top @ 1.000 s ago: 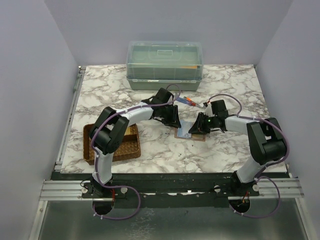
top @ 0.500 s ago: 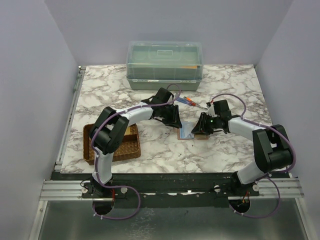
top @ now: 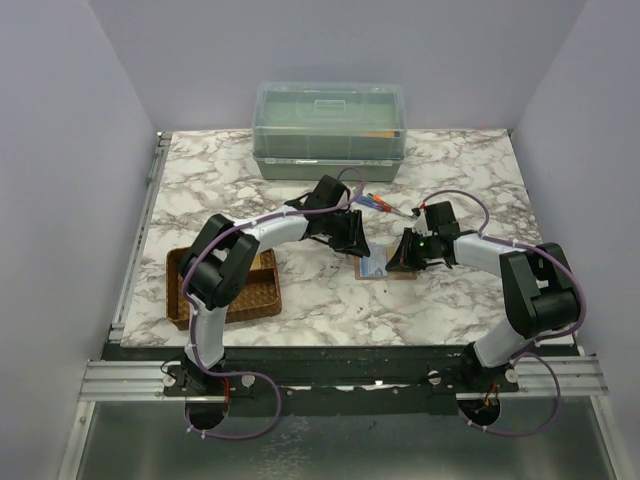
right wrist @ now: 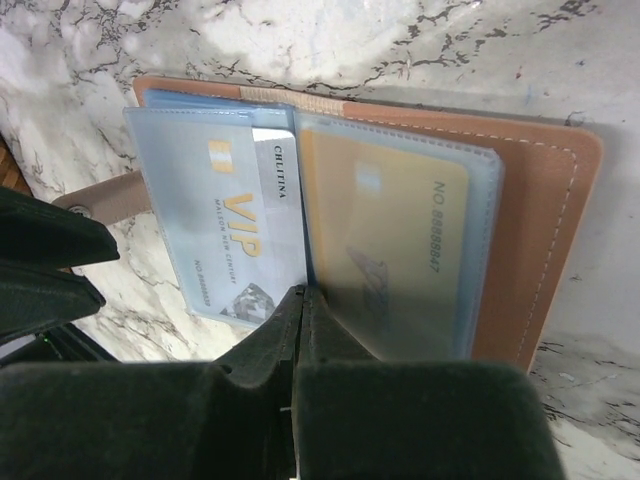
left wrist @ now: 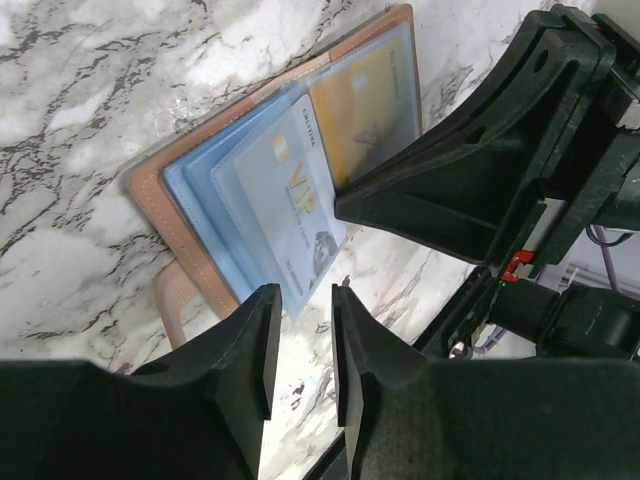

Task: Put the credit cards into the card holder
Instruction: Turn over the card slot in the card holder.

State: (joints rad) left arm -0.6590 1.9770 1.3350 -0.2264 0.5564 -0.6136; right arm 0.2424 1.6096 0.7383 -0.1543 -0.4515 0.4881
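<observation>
Card holder (right wrist: 540, 200) lies open and flat on the table (top: 450, 160), right of centre and nearer the near edge, between the two grippers. Clear sleeves face up. The silver VIP card (right wrist: 235, 225) sits in the left sleeve and the gold card (right wrist: 400, 230) in the right one, side by side. There are light blue layers under the silver one; can't tell if they are card or sleeve.

Left gripper (left wrist: 300, 350): jaws narrow, marble visible through the gap, sleeve corner just off the tips, nothing pinched.

Right gripper (right wrist: 300, 305): jaws pressed together, tip at the sleeves' lower edge on the seam between the silver and gold cards. Can't tell if it nips the plastic.

Lidded clear box (top: 330, 125) at the far edge, woven tray (top: 180, 290) near the near-left corner, screwdrivers (top: 382, 204) between the box and the holder.
</observation>
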